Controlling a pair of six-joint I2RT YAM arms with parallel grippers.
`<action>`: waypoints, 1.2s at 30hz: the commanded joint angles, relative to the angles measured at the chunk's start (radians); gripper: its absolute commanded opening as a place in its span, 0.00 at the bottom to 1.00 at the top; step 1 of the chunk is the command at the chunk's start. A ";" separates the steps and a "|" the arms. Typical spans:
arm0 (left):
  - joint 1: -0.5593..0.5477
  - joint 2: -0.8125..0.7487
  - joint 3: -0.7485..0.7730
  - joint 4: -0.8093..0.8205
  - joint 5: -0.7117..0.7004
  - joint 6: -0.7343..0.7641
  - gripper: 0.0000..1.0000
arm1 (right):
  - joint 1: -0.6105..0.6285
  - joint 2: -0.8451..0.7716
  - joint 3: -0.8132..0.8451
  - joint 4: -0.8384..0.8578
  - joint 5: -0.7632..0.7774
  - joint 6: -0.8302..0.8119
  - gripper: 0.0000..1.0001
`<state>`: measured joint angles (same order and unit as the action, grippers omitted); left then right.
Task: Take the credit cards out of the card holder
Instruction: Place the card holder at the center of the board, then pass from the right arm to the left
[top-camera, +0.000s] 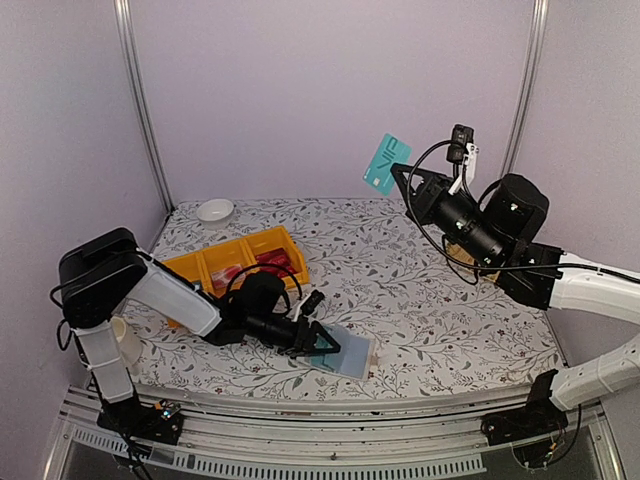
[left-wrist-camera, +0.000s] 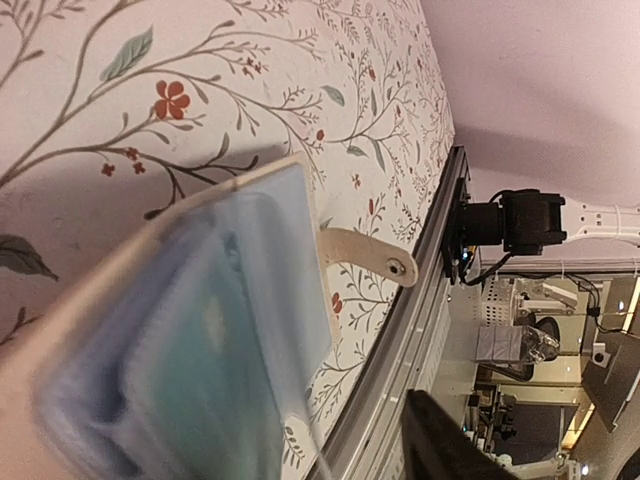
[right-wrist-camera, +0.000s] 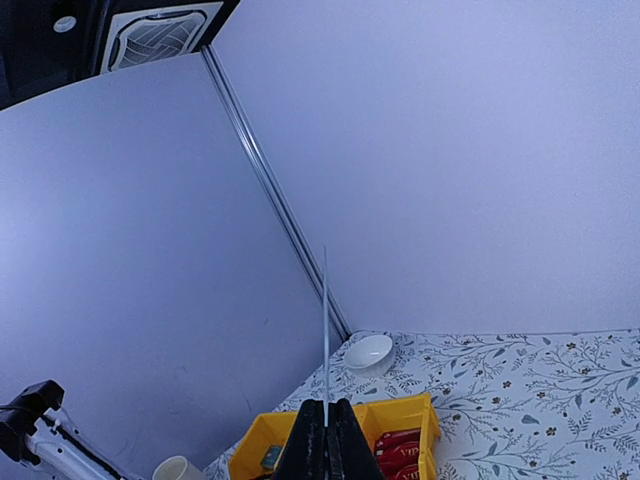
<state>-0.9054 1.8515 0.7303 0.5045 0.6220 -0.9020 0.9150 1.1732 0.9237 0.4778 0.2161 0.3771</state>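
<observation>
The card holder (top-camera: 350, 354) lies open on the table near the front edge, with pale blue-grey leaves and a whitish cover. My left gripper (top-camera: 322, 345) rests low over its left part, jaws apart and holding nothing. In the left wrist view the card holder (left-wrist-camera: 270, 260) fills the lower left of the frame, blurred. A teal card (left-wrist-camera: 200, 380) sits in a sleeve, and one dark finger (left-wrist-camera: 445, 445) shows at the lower right, clear of the holder. My right gripper (top-camera: 402, 174) is raised high at the back right, shut on a teal credit card (top-camera: 384, 163). That card is edge-on (right-wrist-camera: 325, 330) in the right wrist view.
A yellow bin (top-camera: 235, 262) with red cards (top-camera: 272, 260) stands left of centre. It also shows in the right wrist view (right-wrist-camera: 255, 440). A white bowl (top-camera: 214, 210) sits at the back left. A white cup (top-camera: 125, 342) stands near the left arm's base. The holder's strap tab (left-wrist-camera: 365, 255) points to the right.
</observation>
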 joint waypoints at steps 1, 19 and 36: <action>0.009 -0.081 -0.007 0.023 -0.015 0.011 0.92 | -0.003 0.029 0.052 0.002 -0.088 -0.005 0.01; -0.018 -0.517 0.017 -0.324 -0.449 0.372 0.98 | -0.011 0.080 0.127 -0.054 -0.365 -0.069 0.01; -0.085 -0.846 -0.383 0.774 -0.532 0.482 0.77 | 0.106 0.399 0.118 0.644 -0.578 0.266 0.02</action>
<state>-0.9783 0.9649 0.3889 0.9810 0.1234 -0.4339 1.0035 1.5356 1.0252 0.8623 -0.3222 0.5457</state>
